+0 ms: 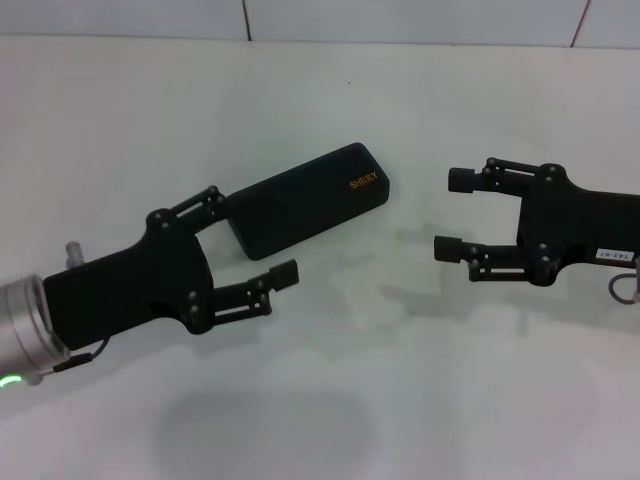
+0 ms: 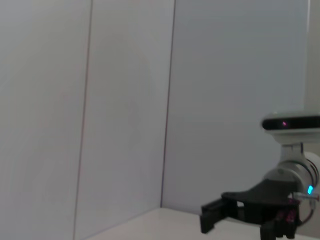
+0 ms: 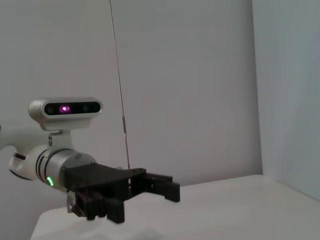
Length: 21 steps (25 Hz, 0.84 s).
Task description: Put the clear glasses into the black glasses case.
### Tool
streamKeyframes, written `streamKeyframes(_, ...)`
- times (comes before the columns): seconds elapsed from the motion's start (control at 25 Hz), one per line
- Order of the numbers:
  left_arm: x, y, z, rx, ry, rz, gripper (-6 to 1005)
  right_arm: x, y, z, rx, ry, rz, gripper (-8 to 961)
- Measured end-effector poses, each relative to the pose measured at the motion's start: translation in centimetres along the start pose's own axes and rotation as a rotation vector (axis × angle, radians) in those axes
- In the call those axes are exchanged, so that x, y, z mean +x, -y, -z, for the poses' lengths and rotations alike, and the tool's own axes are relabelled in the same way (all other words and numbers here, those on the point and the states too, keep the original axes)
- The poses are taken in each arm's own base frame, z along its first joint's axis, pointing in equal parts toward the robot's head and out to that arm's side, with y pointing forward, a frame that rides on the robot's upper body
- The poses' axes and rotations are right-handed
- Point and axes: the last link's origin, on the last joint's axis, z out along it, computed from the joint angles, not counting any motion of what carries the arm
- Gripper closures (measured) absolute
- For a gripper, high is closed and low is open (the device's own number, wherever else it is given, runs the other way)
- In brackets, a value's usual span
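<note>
The black glasses case (image 1: 306,200) lay shut and flat on the white counter (image 1: 330,380), a matte rectangular box with rounded corners, set on a diagonal. Small orange lettering marked its lid near the far end. The clear glasses could not be made out anywhere on the counter.

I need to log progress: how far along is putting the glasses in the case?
Possibly done: the black glasses case lies shut on the table, and no glasses show outside it; its contents are hidden. Nothing is in hand: the left gripper and right gripper are open and empty.
</note>
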Motion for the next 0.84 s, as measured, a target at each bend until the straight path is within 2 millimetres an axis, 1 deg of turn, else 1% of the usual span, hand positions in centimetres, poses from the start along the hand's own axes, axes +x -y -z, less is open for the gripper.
streamKeyframes(0.04,-0.09,-0.05,-0.07,-0.008,0.009,0.001,124,0.02,-0.02,-0.03,-0.001,0.0,0.0,398)
streamKeyframes(0.24,-0.15,-0.04,-0.11,-0.02,0.023,0.002,124,0.13,-0.11,-0.04,-0.006,-0.005,0.004,193)
streamKeyframes(0.44,-0.14,0.0,-0.06,-0.022,0.026,0.001,124,0.42,-0.37,-0.25,-0.021,-0.019,0.01,69)
streamKeyframes(0.64,-0.15,0.0,-0.04,-0.022,0.027,0.002,124,0.72,-0.64,-0.74,-0.035,-0.034,0.034,69)
streamKeyframes(0.84,-0.17,-0.01,-0.01,-0.021,0.028,0.006,124,0.73,-0.68,-0.79,-0.037,-0.033,0.038,69)
